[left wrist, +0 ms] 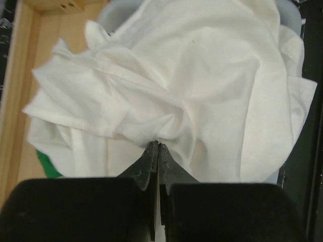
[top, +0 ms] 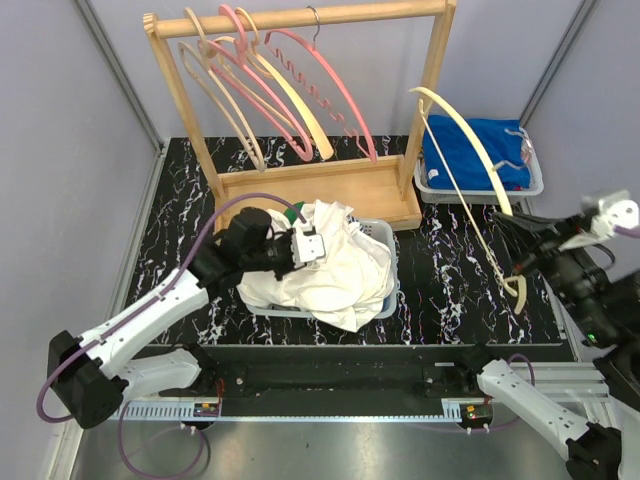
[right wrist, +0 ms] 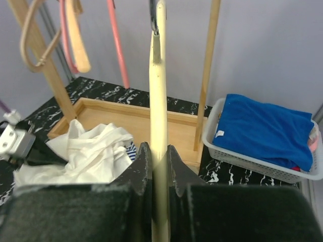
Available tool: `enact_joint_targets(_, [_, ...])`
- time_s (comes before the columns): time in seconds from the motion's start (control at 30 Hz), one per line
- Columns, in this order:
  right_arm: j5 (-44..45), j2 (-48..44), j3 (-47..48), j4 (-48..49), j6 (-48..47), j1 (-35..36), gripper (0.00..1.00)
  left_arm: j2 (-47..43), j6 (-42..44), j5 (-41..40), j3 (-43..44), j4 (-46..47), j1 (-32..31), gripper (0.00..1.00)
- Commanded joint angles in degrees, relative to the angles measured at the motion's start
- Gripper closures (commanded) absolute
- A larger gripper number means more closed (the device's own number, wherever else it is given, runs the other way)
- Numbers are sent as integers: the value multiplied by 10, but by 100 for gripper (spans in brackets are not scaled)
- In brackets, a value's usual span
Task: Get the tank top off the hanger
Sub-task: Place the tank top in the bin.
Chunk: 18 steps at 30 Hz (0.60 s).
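No readable txt, brands or nos. in any view. White tag [right wrist: 218, 134] on blue garment [right wrist: 267, 128]: too small to read.

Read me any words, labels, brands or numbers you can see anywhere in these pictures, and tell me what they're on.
No text can be read.
White tag on the blue garment: too small to read.
Small stickers on the base rail: blurred.

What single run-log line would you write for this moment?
left fingers: shut on top, in basket | right fingers: shut on bare hanger | top: off hanger
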Motion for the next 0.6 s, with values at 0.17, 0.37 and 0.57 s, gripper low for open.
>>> enact_joint_targets(0.17, [67, 55, -27, 100, 1, 0, 100, 30, 23, -55, -129, 119, -36, 64])
enact_joint_targets(0.37, [60, 96, -29, 120, 17, 0, 100, 58, 7, -63, -150, 78, -53, 1])
enact_joint_targets(0.57, [54, 136, -32, 143, 11, 0, 100, 41, 0, -81, -81, 26, -53, 1])
